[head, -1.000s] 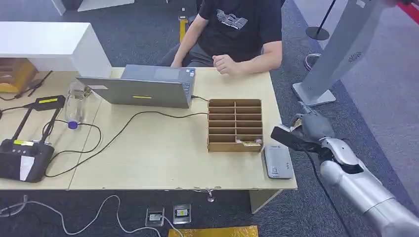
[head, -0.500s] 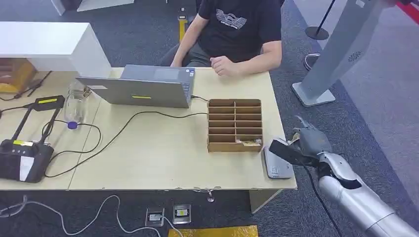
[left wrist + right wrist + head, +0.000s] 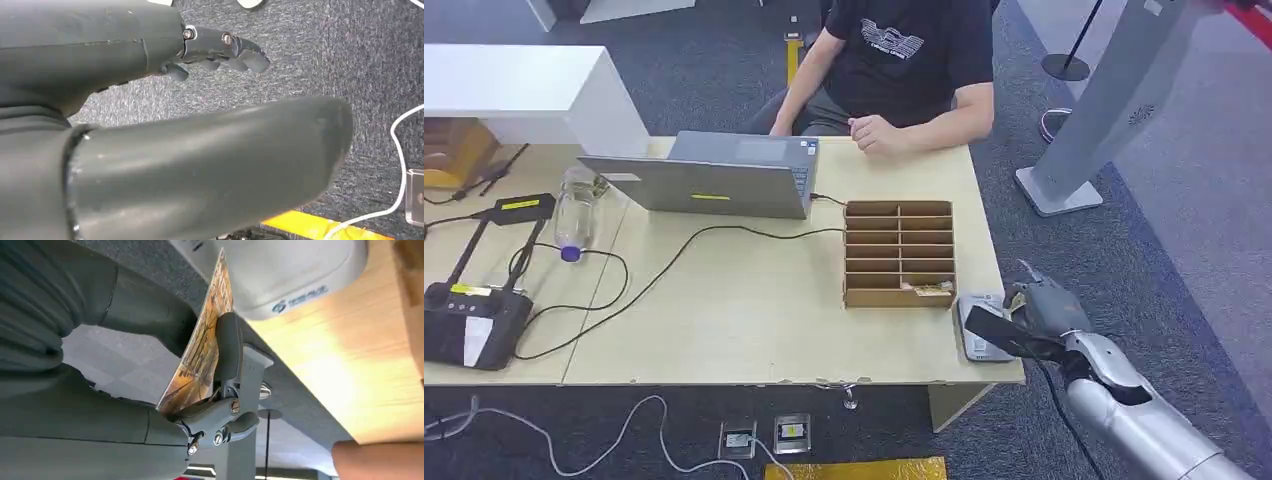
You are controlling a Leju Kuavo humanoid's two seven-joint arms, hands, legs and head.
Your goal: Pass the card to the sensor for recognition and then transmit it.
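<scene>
Our right hand, pinching the card, is dropping lower left towards the sensor for recognition; left hand empty

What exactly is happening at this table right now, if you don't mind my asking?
The robot's right hand pinches a card and holds it over the grey sensor at the table corner, beside the wooden organizer. Its left hand hangs open above the carpet. A person sits at the laptop.
</scene>
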